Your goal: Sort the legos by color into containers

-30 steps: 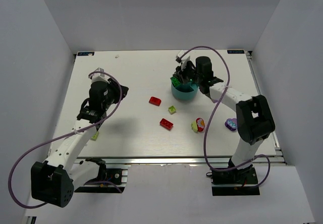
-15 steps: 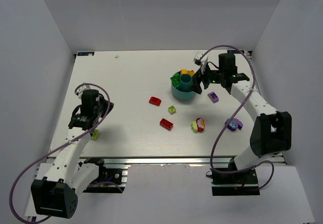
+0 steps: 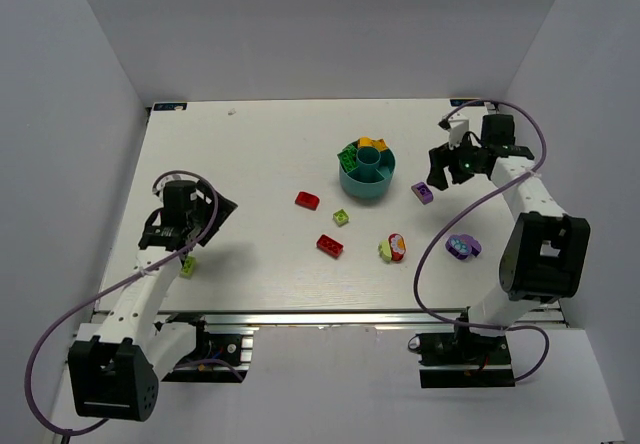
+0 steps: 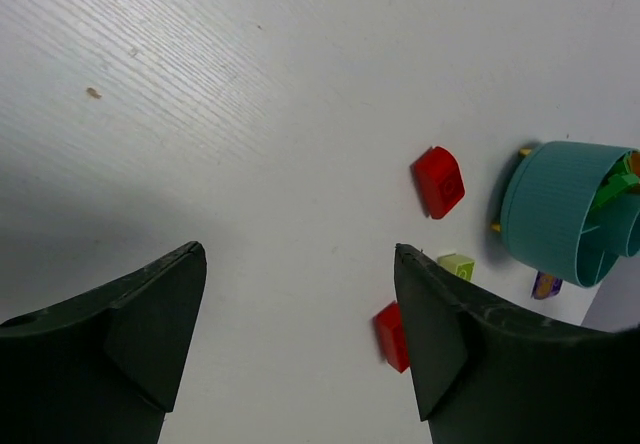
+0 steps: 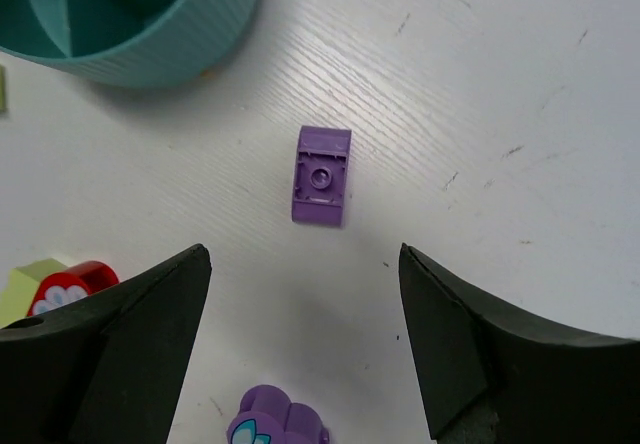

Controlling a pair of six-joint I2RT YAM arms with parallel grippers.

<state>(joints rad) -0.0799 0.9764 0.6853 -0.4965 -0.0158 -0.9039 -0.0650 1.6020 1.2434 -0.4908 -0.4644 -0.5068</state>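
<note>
The teal bowl [image 3: 367,176] stands at the middle back of the table, with green and orange legos in its far compartments. On the table lie two red bricks [image 3: 307,200] [image 3: 330,246], a lime brick [image 3: 342,218], a lime and red piece [image 3: 392,248], a purple brick [image 3: 423,192] and a purple flower piece [image 3: 460,247]. My right gripper [image 5: 302,249] hangs open and empty over the table, the purple brick [image 5: 322,175] just ahead of its fingertips. My left gripper [image 4: 300,254] is open and empty at the left, next to another lime brick [image 3: 187,266].
White walls close in the table on three sides. In the left wrist view the bowl [image 4: 560,214] and a red brick [image 4: 438,181] lie well ahead of the fingers. Purple cables loop off both arms.
My right gripper has left the bowl, swung right and opened, uncovering the purple brick. My left arm has drawn back toward the near left.
</note>
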